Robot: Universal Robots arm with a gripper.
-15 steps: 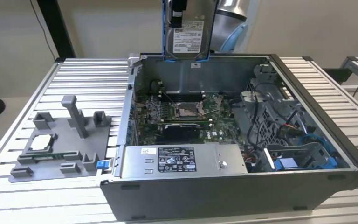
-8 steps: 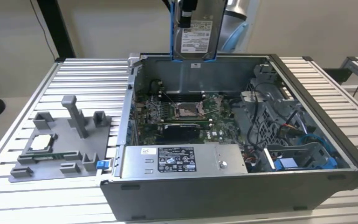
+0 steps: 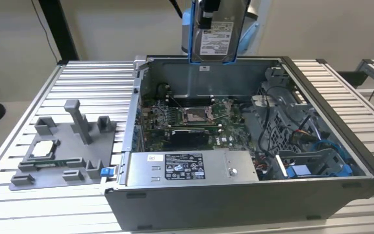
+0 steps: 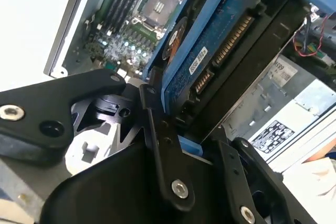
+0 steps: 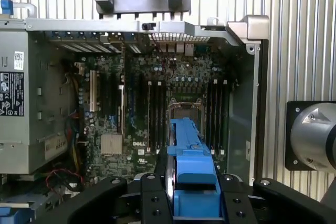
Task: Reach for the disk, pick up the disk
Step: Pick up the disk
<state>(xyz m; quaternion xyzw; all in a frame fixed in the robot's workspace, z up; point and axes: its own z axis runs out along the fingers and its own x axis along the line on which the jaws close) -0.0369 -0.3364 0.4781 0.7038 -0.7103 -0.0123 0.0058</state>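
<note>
A ribbed metal table (image 3: pixel 83 78) of pale slats carries everything. An open computer case (image 3: pixel 252 195) sits on it toward the exterior view's right. Just beside the case, on that view's left, lies a grey fixture plate (image 3: pixel 64 161), with a small chip (image 3: pixel 44 148) resting on it.

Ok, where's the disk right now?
The disk is held in the gripper, hanging upright above the back wall of the open computer case at top centre of the exterior view; in the first wrist view it sits over the motherboard.
</note>
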